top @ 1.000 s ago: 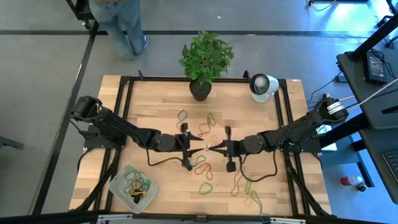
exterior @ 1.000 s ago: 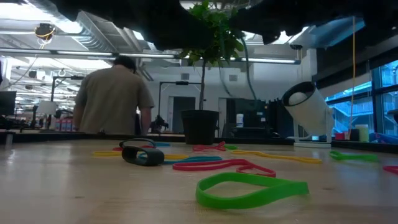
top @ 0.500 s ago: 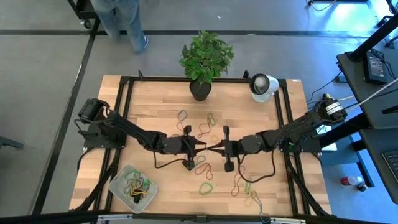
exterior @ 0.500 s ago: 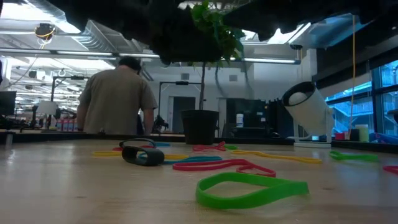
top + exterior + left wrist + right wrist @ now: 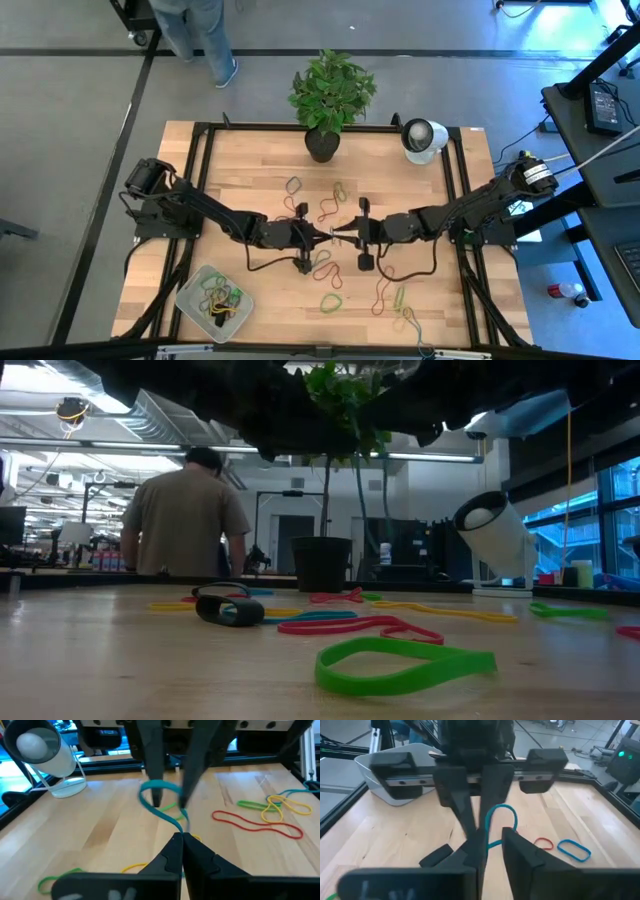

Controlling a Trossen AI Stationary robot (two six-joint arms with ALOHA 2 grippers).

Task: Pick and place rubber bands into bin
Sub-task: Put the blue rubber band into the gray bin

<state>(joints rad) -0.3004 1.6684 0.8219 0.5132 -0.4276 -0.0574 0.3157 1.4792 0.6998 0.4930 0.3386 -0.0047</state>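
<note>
At mid-table, a blue rubber band [image 5: 162, 802] is pinched in the clenched left gripper [image 5: 181, 839]. The right gripper [image 5: 492, 842] meets it tip to tip, fingers slightly parted with the band between them. Whether the right fingers press the band cannot be told. In the low view both grippers are cut off. The bin [image 5: 212, 296] is seen at the near-left corner, well apart, with bands inside.

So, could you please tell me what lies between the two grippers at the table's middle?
A blue rubber band bridges them: the left gripper pinches one end, the other loops at the right gripper, per both wrist views.
</note>
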